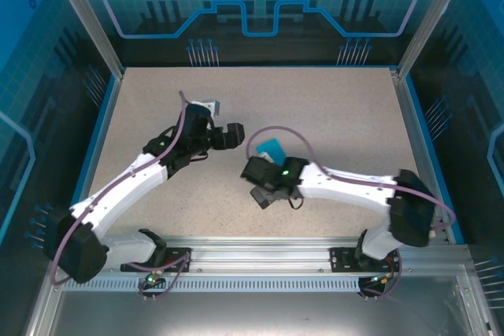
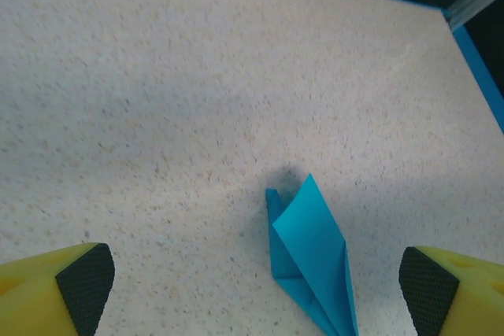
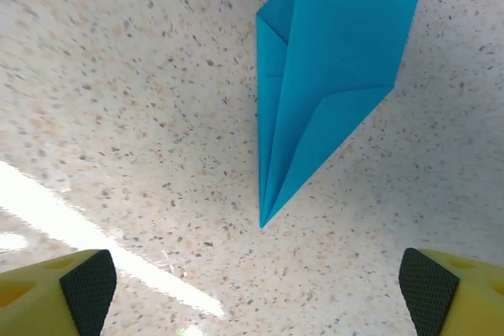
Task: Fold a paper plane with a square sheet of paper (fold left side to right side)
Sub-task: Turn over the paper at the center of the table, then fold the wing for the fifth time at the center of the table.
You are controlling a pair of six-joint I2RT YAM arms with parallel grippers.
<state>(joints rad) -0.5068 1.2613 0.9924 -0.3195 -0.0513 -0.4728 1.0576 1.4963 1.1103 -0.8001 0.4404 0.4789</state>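
The square sheet of paper lies folded into a slim cyan paper plane (image 1: pixel 273 148) on the speckled table (image 1: pixel 331 108), near the middle. In the left wrist view the paper plane (image 2: pixel 311 249) has one flap raised off the table. In the right wrist view its sharp tip points toward the camera and the paper plane (image 3: pixel 331 60) lies flat. My left gripper (image 1: pixel 235 136) hovers just left of it, open and holding nothing (image 2: pixel 257 289). My right gripper (image 1: pixel 258 182) is just in front of the tip, open and apart from the paper (image 3: pixel 258 293).
A blue rim (image 1: pixel 102 127) and aluminium posts (image 1: pixel 83 13) border the table. A metal rail (image 1: pixel 260 253) carries both arm bases at the near edge. The purple cable (image 1: pixel 272 133) of the right arm loops close over the plane.
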